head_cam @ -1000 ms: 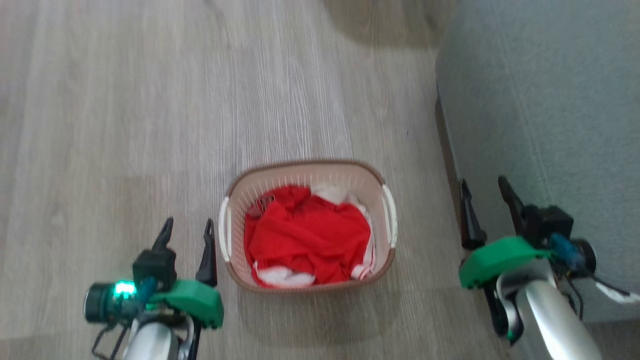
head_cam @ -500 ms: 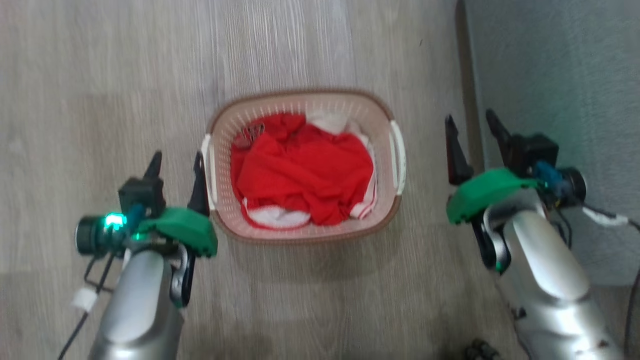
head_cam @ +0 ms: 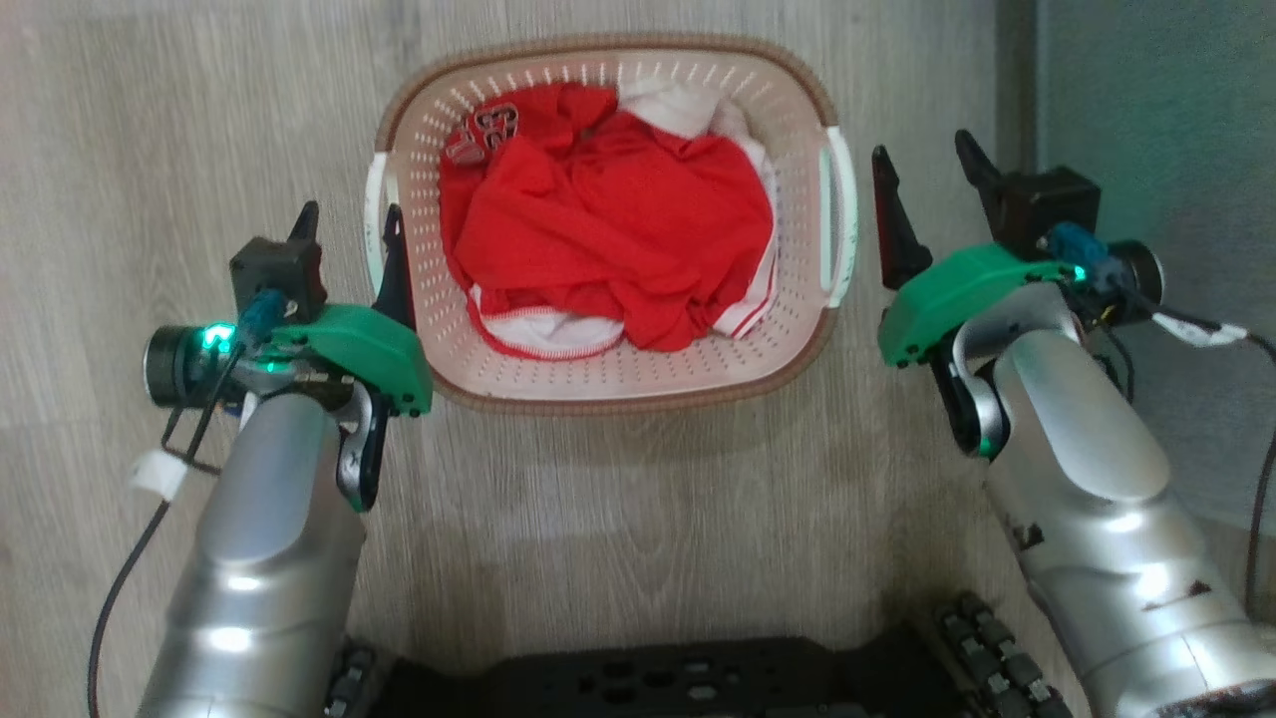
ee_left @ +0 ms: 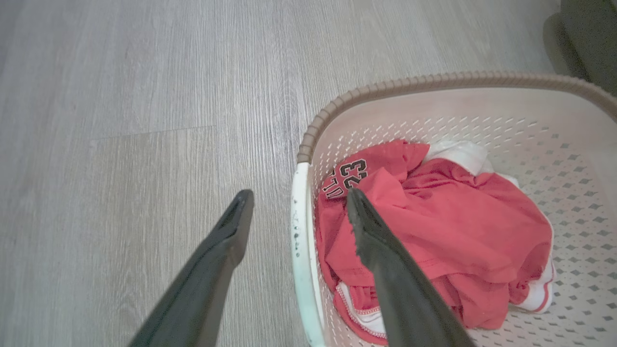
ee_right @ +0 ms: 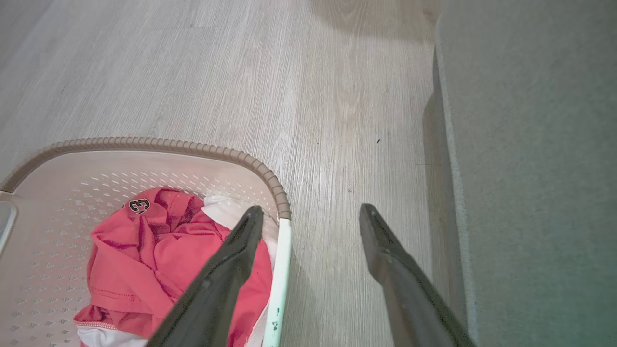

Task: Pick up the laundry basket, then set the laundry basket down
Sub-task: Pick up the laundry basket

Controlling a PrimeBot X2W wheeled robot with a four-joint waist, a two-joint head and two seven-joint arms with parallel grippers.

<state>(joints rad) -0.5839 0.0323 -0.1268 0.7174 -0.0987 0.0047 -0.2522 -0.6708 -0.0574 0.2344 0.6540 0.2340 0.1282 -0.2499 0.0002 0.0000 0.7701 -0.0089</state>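
The laundry basket [head_cam: 618,394] stands on the wood floor, cream with perforated walls, a brown rim and white side handles, with red and white clothes [head_cam: 618,219] inside. My left gripper [head_cam: 351,214] is open beside the basket's left handle [head_cam: 374,219]. In the left wrist view its fingers [ee_left: 299,193] straddle that handle [ee_left: 301,270], one finger over the clothes, one over the floor. My right gripper [head_cam: 919,150] is open just outside the right handle [head_cam: 837,219]. In the right wrist view its fingers [ee_right: 311,208] straddle the handle [ee_right: 279,270] from above. Whether either touches the basket I cannot tell.
A grey upholstered piece of furniture [head_cam: 1146,90] stands close on the right, its edge [ee_right: 448,168] near my right gripper's outer finger. My black wheeled base [head_cam: 648,678] lies at the bottom of the head view. Bare wood floor [ee_left: 120,120] spreads left of the basket.
The head camera has tipped down and come closer, so the basket sits higher and larger in view. Both grippers now flank the handles more closely. Both stay open.
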